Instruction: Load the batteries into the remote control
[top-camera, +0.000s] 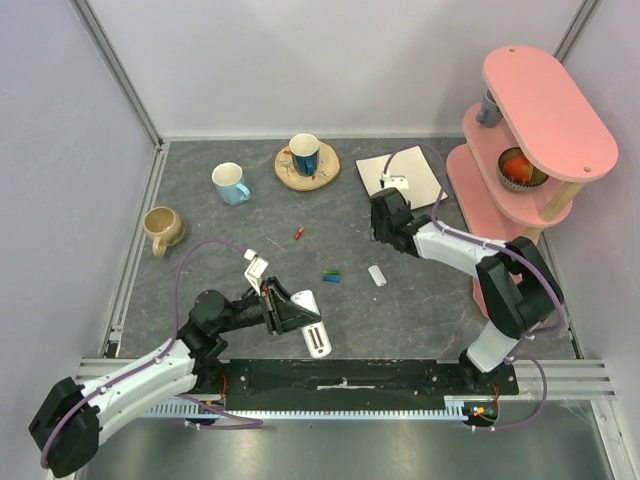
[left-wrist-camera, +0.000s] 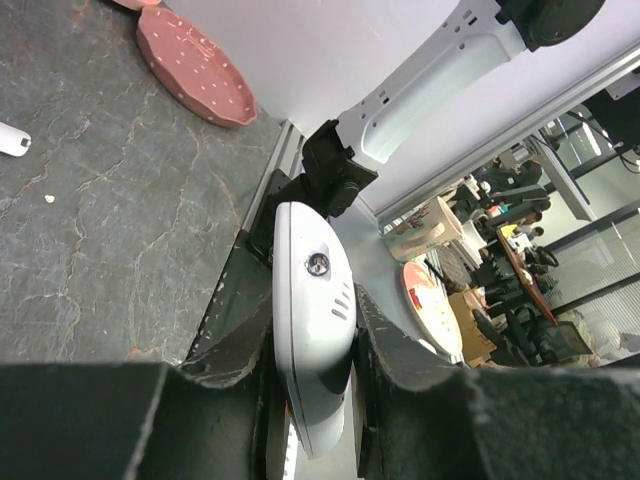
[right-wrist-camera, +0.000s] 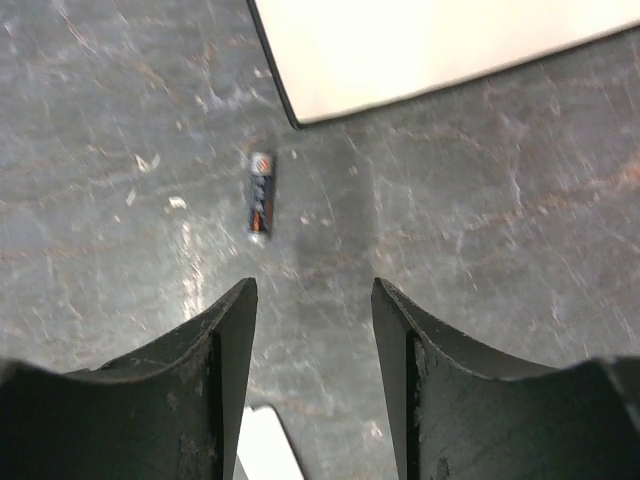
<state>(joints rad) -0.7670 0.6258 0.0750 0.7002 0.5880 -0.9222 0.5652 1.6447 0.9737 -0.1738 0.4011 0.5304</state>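
Right gripper (right-wrist-camera: 312, 290) open and empty. Just ahead and a little left of its gap, short of the plate (right-wrist-camera: 420, 50) corner: one battery (right-wrist-camera: 261, 192), long axis pointing away, across the closing line. Remote control (top-camera: 313, 336) clamped in left gripper (top-camera: 283, 308), well apart.

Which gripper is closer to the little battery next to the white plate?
Right. The right gripper hovers open just short of the battery; the left gripper holds the remote control, much farther away.
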